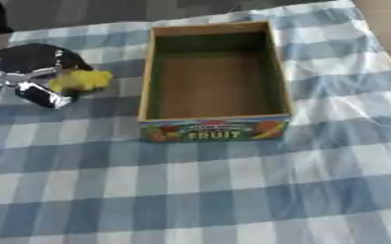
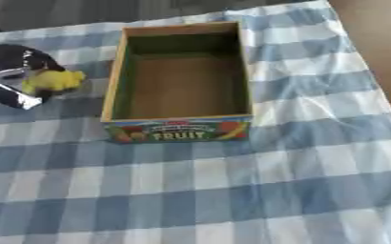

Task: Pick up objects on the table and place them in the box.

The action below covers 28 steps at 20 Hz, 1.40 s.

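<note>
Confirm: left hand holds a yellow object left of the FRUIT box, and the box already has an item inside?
Not quite. The FRUIT box is empty, as the left eye view shows. The left hand does not hold the yellow object left of the box.

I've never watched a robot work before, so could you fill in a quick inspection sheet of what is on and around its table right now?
Surface: blue and white checked tablecloth, wrinkled near the box.
Job's things: wooden box marked FRUIT, nothing seen inside; yellow object left of the box, apart from it.
Clutter: nothing seen.
Hands: left hand open at the yellow object; right hand not in view.
Cables: nothing seen.
Surroundings: brown floor right of the table; grey floor behind.
</note>
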Available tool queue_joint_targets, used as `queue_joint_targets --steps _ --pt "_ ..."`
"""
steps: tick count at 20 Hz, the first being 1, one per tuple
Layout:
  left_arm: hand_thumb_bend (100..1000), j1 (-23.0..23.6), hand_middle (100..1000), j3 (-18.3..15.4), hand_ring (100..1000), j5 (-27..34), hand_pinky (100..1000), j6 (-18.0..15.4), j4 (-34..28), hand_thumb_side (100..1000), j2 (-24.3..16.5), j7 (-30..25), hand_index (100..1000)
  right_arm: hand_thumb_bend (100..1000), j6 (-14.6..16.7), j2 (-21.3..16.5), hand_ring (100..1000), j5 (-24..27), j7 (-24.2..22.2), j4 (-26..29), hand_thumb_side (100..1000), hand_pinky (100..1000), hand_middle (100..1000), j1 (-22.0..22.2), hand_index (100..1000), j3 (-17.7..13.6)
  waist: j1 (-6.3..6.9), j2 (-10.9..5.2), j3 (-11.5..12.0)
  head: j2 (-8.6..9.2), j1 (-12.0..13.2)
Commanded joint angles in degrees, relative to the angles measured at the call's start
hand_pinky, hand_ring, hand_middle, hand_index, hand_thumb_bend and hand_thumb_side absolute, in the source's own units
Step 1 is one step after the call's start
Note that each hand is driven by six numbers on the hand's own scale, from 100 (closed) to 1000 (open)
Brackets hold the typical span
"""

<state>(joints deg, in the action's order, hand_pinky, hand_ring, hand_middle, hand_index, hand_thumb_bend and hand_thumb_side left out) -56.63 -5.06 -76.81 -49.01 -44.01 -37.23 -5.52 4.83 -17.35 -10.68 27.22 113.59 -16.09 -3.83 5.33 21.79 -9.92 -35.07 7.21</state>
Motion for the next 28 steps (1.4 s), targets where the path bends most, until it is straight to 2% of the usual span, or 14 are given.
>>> queue_joint_targets --steps 1,5,8,15,17,21,28 --pt "100 -0.64 737 -0.3 797 0.18 771 0.89 0.14 309 -1.23 1.41 858 100 -0.05 -0.47 882 0.22 0.03 1.0 745 955 611 -0.37 855 -0.41 -0.12 -0.95 -0.14 0.74 0.23" --pt "100 -0.5 723 -0.15 768 0.46 736 1.34 0.51 230 -1.18 2.45 842 100 -0.11 -0.43 882 0.21 0.15 1.0 745 956 611 -0.32 855 -0.55 -0.1 -0.87 -0.23 0.68 0.21" --pt "100 -0.32 702 -0.13 731 0.9 687 1.37 0.55 225 -1.07 3.29 807 100 -0.1 -0.4 882 0.23 0.31 1.0 745 956 611 -0.32 855 -0.64 -0.11 -0.87 -0.26 0.57 0.18" --pt "100 -0.01 648 -0.35 592 4.51 482 2.81 0.13 246 -0.99 7.92 699 100 -0.07 -0.37 882 0.28 0.49 1.0 746 956 610 -0.16 856 -0.77 -0.32 -1.13 -0.16 -0.11 -0.07" --pt "100 0.14 643 -0.22 575 6.02 448 3.43 -0.08 250 -1.02 9.49 676 100 -0.1 -0.33 882 0.3 0.48 1.0 746 956 610 -0.11 856 -0.78 -0.38 -1.26 -0.12 -0.29 -0.12" --pt "100 0.37 645 0.26 572 8.11 440 4.06 -0.41 255 -1.1 10.61 671 100 -0.14 -0.28 882 0.36 0.42 1.0 745 956 611 0.02 856 -0.81 -0.59 -1.65 0.03 -0.59 -0.25" --pt "100 0.29 644 0.4 564 11.9 420 3.69 -3.29 273 -0.98 9.24 664 100 -0.18 -0.15 881 0.51 0.41 1.0 742 955 611 0.23 856 -0.92 -1.0 -2.55 0.28 -0.9 -0.38"
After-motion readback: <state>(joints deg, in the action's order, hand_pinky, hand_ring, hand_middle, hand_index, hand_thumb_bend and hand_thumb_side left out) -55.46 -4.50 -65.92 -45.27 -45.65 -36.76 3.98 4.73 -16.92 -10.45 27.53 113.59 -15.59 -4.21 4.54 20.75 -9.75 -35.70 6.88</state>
